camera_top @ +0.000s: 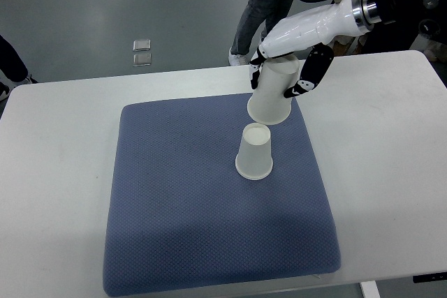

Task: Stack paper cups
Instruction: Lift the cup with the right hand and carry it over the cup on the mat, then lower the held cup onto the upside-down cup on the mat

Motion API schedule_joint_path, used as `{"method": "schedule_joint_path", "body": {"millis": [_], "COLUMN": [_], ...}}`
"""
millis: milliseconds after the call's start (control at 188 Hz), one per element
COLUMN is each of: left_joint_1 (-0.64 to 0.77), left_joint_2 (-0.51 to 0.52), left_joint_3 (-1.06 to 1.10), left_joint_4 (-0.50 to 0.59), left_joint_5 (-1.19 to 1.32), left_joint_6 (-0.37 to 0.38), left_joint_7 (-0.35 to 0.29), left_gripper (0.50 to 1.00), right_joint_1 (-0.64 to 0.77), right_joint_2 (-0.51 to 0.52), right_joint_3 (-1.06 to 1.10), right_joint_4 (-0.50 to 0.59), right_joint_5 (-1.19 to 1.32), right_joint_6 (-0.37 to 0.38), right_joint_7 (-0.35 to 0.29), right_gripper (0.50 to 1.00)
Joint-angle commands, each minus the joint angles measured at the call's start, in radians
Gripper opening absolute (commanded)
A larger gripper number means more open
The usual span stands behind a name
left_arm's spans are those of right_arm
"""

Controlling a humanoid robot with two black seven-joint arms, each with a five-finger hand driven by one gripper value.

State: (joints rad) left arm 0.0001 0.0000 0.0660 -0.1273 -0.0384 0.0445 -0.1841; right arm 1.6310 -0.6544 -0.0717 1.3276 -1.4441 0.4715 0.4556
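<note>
While clamped around an upturned paper cup (pixel 273 92), reaches in from the far right corner of the table (pixel 63 144): right hand (pixel 292 61), white shell with black fingers (pixel 311 71), curled closed on the cup's narrow upper end. Held cup tilted, base toward the hand, wide mouth hanging low and just beyond the second paper cup (pixel 255 152). Whether the two rims touch cannot be told; from this steep angle the held cup's mouth overlaps the top edge of the standing one.

Stands upside down on the blue mat (pixel 174 200), that second cup, a little right of the mat's middle and toward its far half, flat bottom facing up. Sits directly under and slightly nearer than the held cup, nearer still than the hand.

Covers most of the middle of the white table, the mat, with bare tabletop left and right of it. Beyond the table's far edge, above the mat, on grey floor: a person's legs (pixel 255 5) in jeans and pale shoes, close behind the right arm.
</note>
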Motion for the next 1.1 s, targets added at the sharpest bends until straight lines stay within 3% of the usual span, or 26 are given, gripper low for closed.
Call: {"method": "schedule_joint_path", "body": {"millis": [0,362,1096], "left_joint_1": [0.000,0.000,0.000], "left_joint_2": [0.000,0.000,0.000], "left_joint_3": [0.000,0.000,0.000], "left_joint_4": [0.000,0.000,0.000], "left_joint_5": [0.000,0.000,0.000], "left_joint_6": [0.000,0.000,0.000], "left_joint_7": [0.000,0.000,0.000], "left_gripper": [1.000,1.000,1.000], "right_joint_1": [-0.002,-0.057,-0.132], "right_joint_2": [0.041,0.114,0.122], "right_joint_3": [0.003,0.001,0.004], "right_joint_4": [-0.007,-0.061,-0.076], "right_joint_5": [0.008,-0.016,-0.053], "right_joint_6": [-0.001,-0.011,-0.036], "right_joint_7": [0.000,-0.009,-0.009], "right_gripper": [0.633,0.633,0.635]}}
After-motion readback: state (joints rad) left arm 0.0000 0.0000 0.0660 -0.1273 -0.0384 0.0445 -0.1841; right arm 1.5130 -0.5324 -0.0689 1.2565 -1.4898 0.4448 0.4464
